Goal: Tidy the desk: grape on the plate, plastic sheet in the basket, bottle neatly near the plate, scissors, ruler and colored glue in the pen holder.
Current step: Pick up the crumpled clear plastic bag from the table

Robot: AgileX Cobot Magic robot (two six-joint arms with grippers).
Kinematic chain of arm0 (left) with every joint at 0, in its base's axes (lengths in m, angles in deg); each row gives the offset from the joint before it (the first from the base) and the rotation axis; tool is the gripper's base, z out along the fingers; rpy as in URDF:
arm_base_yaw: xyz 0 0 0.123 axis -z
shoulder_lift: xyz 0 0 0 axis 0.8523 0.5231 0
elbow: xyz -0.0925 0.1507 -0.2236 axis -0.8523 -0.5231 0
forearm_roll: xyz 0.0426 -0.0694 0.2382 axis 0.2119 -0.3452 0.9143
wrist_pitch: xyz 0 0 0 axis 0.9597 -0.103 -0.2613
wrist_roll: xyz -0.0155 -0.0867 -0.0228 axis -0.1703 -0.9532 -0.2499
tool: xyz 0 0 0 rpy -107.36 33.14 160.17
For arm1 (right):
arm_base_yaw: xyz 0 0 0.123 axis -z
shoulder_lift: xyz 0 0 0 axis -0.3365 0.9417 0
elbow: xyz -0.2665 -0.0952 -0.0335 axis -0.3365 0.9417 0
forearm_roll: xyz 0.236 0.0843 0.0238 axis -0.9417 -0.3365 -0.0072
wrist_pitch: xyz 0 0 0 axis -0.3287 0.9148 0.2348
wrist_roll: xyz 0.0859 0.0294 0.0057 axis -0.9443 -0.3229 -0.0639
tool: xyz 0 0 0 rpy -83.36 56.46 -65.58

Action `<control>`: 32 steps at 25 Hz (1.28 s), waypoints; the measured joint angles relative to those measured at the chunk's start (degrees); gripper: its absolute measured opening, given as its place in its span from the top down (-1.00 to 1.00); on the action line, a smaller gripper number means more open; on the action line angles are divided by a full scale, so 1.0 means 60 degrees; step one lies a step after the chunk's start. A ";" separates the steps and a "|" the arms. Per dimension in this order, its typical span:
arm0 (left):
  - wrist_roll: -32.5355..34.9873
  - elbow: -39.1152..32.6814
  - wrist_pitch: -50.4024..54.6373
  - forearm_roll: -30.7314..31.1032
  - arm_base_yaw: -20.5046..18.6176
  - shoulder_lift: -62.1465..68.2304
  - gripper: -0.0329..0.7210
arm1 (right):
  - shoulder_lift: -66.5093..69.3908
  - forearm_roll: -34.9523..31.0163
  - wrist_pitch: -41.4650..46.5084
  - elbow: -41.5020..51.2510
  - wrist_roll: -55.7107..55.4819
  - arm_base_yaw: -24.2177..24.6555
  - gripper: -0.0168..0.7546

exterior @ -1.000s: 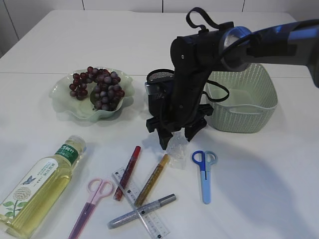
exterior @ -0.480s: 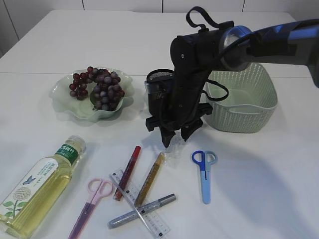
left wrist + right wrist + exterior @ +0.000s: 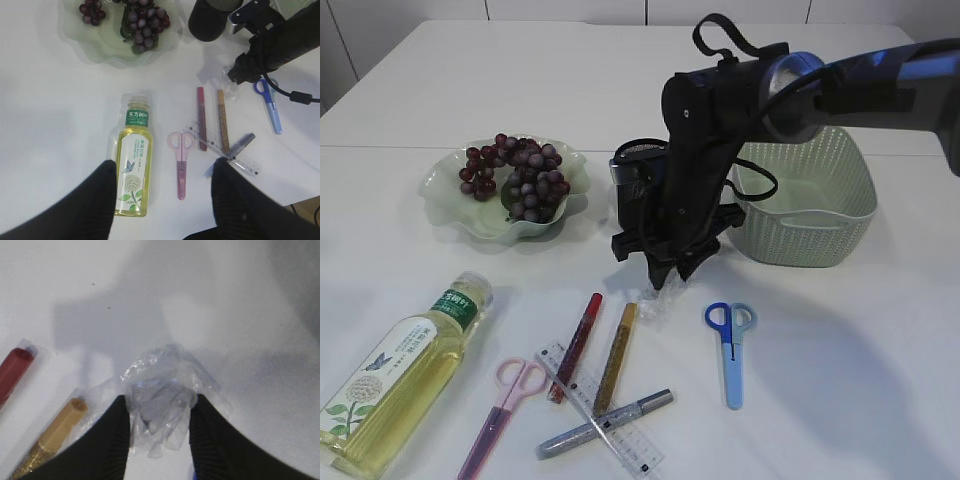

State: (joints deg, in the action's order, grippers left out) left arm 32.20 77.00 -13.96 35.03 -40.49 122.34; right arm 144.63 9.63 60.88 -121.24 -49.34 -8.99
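At the near edge of the counter (image 3: 880, 380) the left pincer (image 3: 162, 192) hangs spread and empty above the bottle (image 3: 405, 375), which lies flat at 8 o'clock. The right pincer (image 3: 159, 427) is closing on the crumpled plastic sheet (image 3: 165, 392), just off the counter beside the gold glue (image 3: 617, 356). The grip may prove thin: the slick film could slip free, or drag the gold glue with it. Farther back, the basket (image 3: 820, 225) at 2 o'clock looks empty, the pen holder (image 3: 635, 185) is part-hidden by the arm, and the plate (image 3: 455, 215) at 10 o'clock holds the grape (image 3: 515, 175).
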 joint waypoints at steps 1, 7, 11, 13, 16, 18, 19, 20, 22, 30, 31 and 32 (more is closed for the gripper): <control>0.0000 0.0000 0.0000 -0.0007 0.0000 0.0000 -0.25 | 0.0000 0.0015 -0.0015 0.0000 0.0000 0.0000 0.20; 0.0000 0.0000 0.0000 -0.0085 0.0000 -0.0022 -0.25 | 0.0000 0.0128 0.0004 0.0000 -0.0005 0.0000 0.55; 0.0000 0.0000 0.0000 -0.0105 0.0000 -0.0022 -0.25 | 0.0000 0.0237 0.0040 -0.0022 -0.0005 0.0000 0.85; 0.0000 0.0000 0.0000 -0.0105 0.0000 -0.0065 -0.25 | 0.0000 0.0237 0.0040 -0.0022 -0.0005 -0.0014 0.92; 0.0000 0.0000 0.0000 -0.0105 0.0000 -0.0102 -0.23 | 0.0000 0.0243 0.0044 -0.0022 -0.0005 -0.0014 0.92; 0.0000 0.0000 0.0000 -0.0119 0.0000 -0.0102 -0.22 | 0.0000 0.0266 0.0149 -0.0050 -0.0005 -0.0014 0.92; 0.0000 0.0000 0.0000 -0.0119 0.0000 -0.0102 -0.22 | 0.0000 0.0266 0.0257 -0.0095 -0.0005 -0.0014 0.92; 0.0000 0.0000 0.0000 -0.0119 0.0000 -0.0102 -0.22 | 0.0000 0.0283 0.0422 -0.0183 -0.0022 -0.0014 0.92; 0.0000 0.0000 0.0000 -0.0119 0.0000 -0.0102 -0.22 | 0.0000 0.0305 0.0955 -0.0421 -0.0022 -0.0014 0.92; 0.0000 0.0000 0.0014 -0.0119 0.0000 -0.0102 -0.22 | -0.0098 0.0305 0.1997 -0.1203 -0.0022 -0.0014 0.92; 0.0000 0.0000 0.0014 -0.0119 0.0000 -0.0102 -0.22 | -0.0098 0.0305 0.1997 -0.1253 -0.0022 -0.0014 0.92; 0.0000 0.0000 0.0014 -0.0119 0.0000 -0.0102 -0.22 | -0.0098 0.0287 0.2017 -0.1305 -0.0022 -0.0014 0.92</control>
State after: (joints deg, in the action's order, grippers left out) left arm 32.20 77.00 -13.87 34.31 -40.49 121.73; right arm 144.04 11.35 72.98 -129.07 -49.47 -9.07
